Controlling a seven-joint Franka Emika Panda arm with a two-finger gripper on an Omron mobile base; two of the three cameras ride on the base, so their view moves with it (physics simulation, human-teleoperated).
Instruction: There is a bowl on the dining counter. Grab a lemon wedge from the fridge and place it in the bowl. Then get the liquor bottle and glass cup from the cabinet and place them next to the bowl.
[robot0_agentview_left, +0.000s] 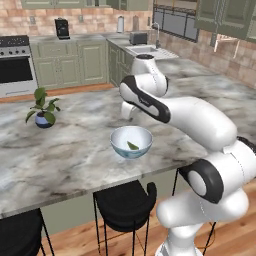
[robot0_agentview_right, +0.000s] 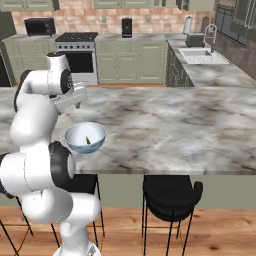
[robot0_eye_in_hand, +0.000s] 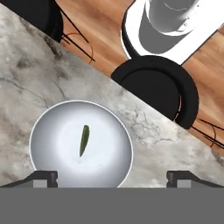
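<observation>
At the near edge of the dining counter (robot0_agentview_left: 60, 160) stands the bowl (robot0_agentview_left: 131, 141), with the lemon wedge (robot0_eye_in_hand: 84, 140) lying loose at its bottom. The claw (robot0_eye_in_hand: 112, 177) hangs above the bowl's rim, fingers spread wide and holding nothing, the wedge below and a little to one side of it. Near the counter's far left edge stands a potted plant (robot0_agentview_left: 43, 107).

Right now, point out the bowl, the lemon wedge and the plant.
bowl (robot0_agentview_left: 118, 138): left base view, near rim.
lemon wedge (robot0_eye_in_hand: 84, 140): hand view, middle of the wedge.
plant (robot0_agentview_left: 43, 102): left base view, leaves.
</observation>
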